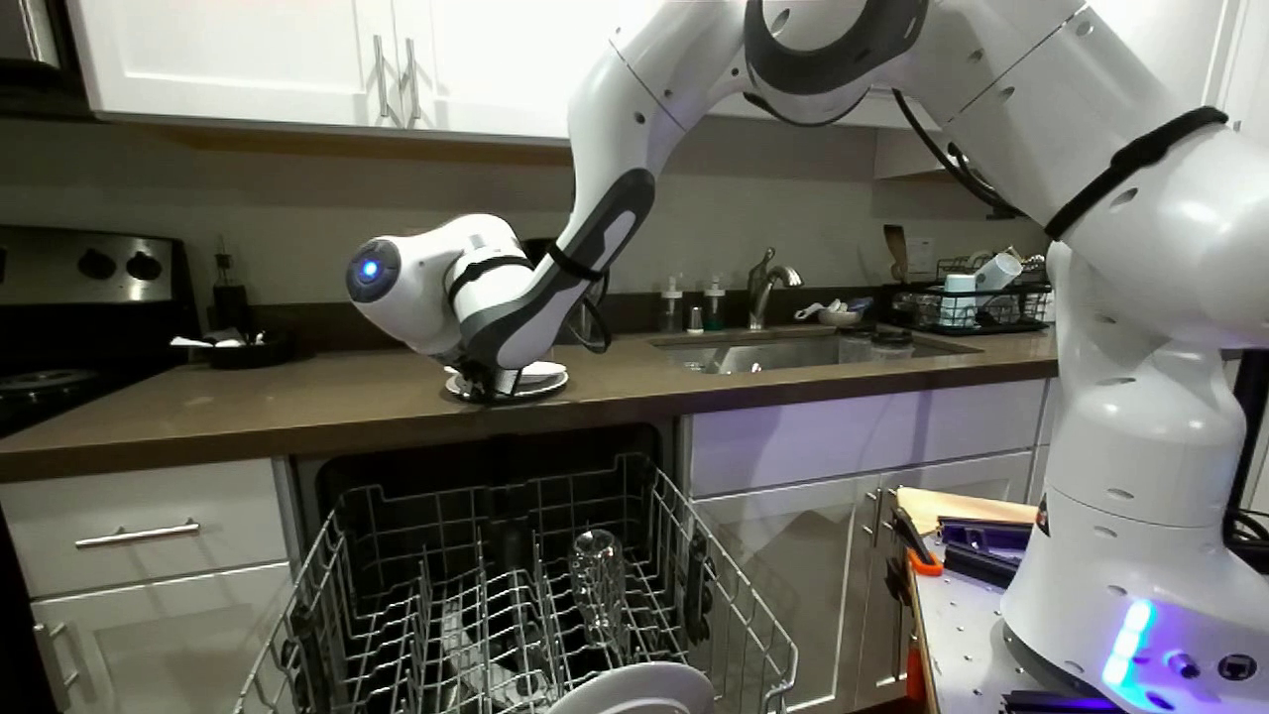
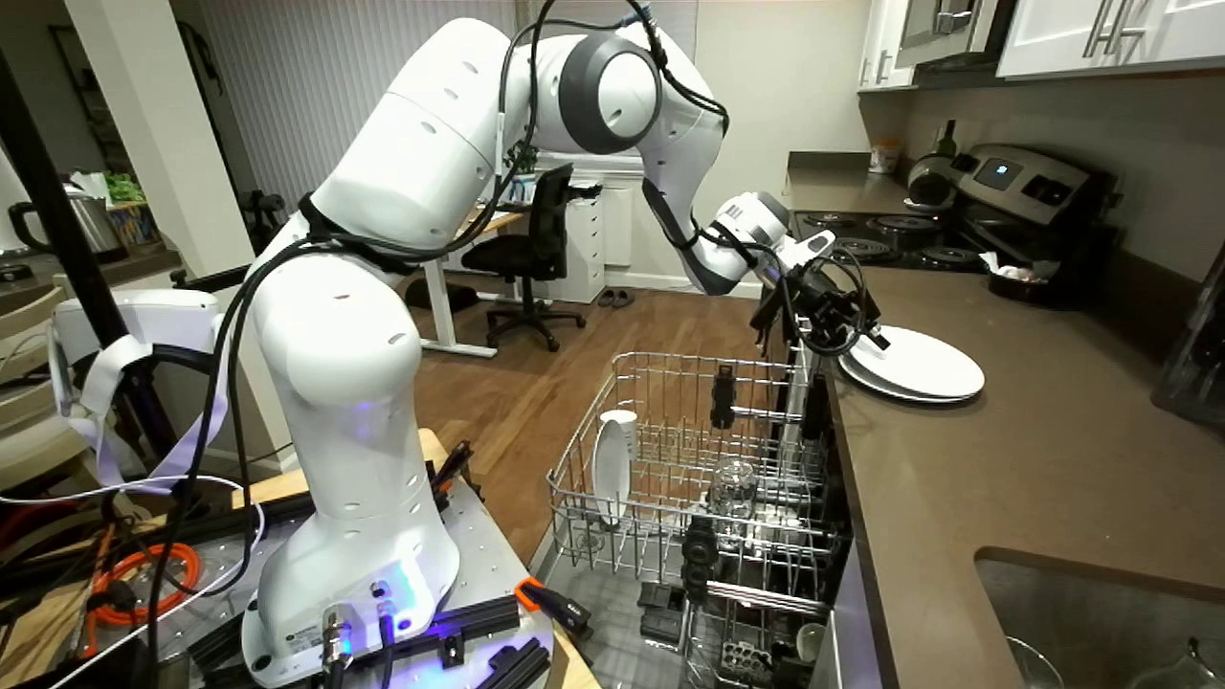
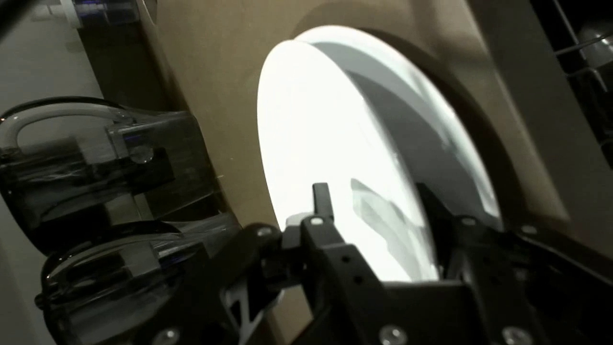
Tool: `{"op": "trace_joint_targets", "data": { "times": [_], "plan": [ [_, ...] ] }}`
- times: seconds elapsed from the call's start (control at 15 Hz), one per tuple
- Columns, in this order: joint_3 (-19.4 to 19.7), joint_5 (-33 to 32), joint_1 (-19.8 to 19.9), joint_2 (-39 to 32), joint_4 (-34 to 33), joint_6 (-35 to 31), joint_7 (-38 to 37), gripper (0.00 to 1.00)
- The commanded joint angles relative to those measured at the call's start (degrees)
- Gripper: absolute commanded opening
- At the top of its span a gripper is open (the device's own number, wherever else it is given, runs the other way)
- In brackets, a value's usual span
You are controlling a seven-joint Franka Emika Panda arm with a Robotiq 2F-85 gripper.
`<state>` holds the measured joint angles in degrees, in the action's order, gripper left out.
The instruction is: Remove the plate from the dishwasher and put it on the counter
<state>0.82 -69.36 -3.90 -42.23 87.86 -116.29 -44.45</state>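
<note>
Evidently, the surface (image 2: pixel 1062 431) is extending beneath the pincer (image 3: pixel 371 189), with the dishwasher (image 1: pixel 416 460) standing open below, presumably for unloading. Under the pincer, a lower plate (image 3: pixel 416 124) is seemingly supporting the upper plate (image 3: pixel 311 124); the fingers (image 3: pixel 323 201) are standing parted around its rim, apparently gripping nothing, likely for release.

The long, smooth brown counter (image 1: pixel 615 382) bears a lower round white plate (image 3: pixel 416 124); from it, in an exterior view, a round black dish (image 1: pixel 248 354) sits toward nine o'clock, a black wire rack (image 1: pixel 977 321) toward three.

White plates (image 2: pixel 926 362), brown counter (image 2: pixel 1062 469), seemingly black dishwasher interior (image 1: pixel 416 460)
</note>
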Motion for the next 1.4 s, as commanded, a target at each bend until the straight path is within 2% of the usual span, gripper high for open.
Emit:
{"op": "trace_joint_targets", "data": {
  "times": [0.0,0.2,0.4,1.0,1.33],
  "plan": [
    [-0.28,2.19,0.52,0.17,-0.62,-1.78,3.46,0.71],
    [-0.34,2.43,0.55,0.65,-0.71,-2.07,4.35,0.76],
    [-0.41,3.25,0.71,1.00,-0.56,-2.79,5.03,0.74],
    [0.26,4.89,0.67,1.49,-0.63,-2.82,5.89,0.75],
    [-0.06,7.49,1.03,1.93,-0.38,-4.36,7.78,0.80]
  ]
}}
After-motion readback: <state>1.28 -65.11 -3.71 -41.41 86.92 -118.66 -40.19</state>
